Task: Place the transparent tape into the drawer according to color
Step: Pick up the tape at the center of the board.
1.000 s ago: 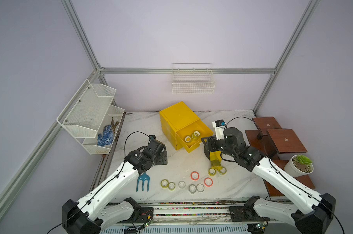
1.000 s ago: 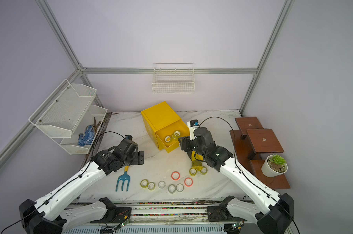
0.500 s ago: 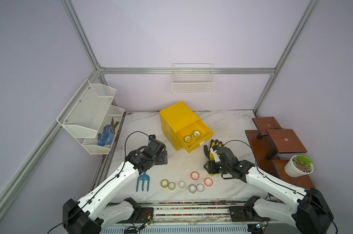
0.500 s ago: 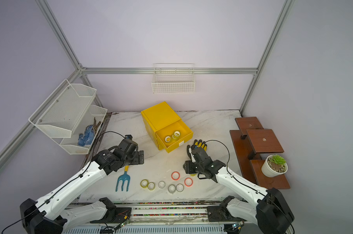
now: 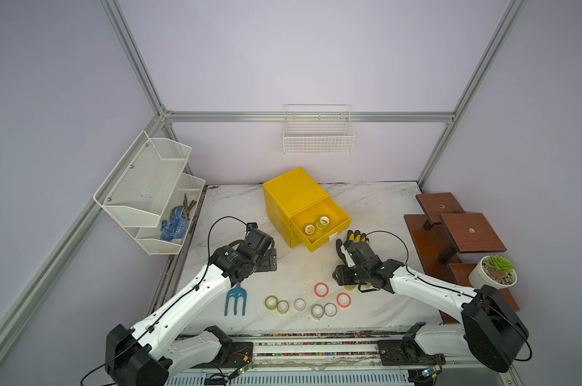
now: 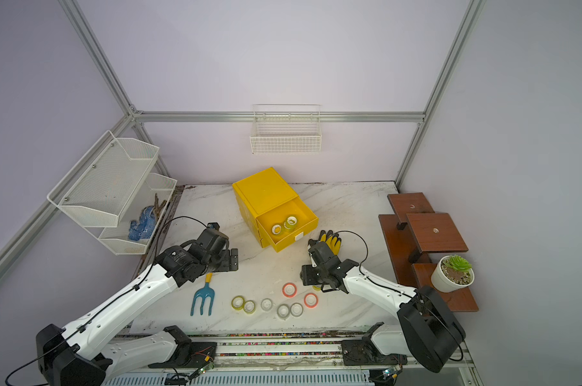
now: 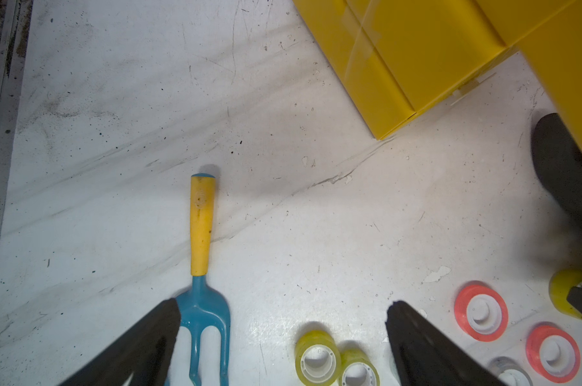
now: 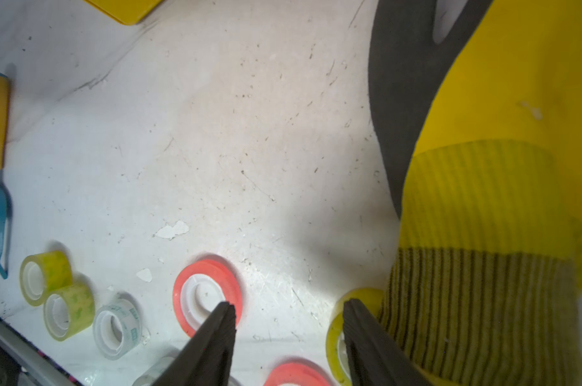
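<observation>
Tape [image 8: 333,341], a yellow roll, sits right at one finger of the right claw [image 8: 289,304], just beside the glove [image 8: 483,200]. That claw's half spread, pinching nothing; left claw [image 7: 283,302] gapes wide, empty. Looks light, stiff, slick-rimmed: I'd pinch across the rim, or through the core.

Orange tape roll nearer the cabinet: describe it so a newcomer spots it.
From the yellow cabinet, come toward the front edge of the table to the scattered tape rolls. It is the flat orange-red ring with a white core. Its orange twin lies nearer the front edge, beside the greyish rolls.
</observation>
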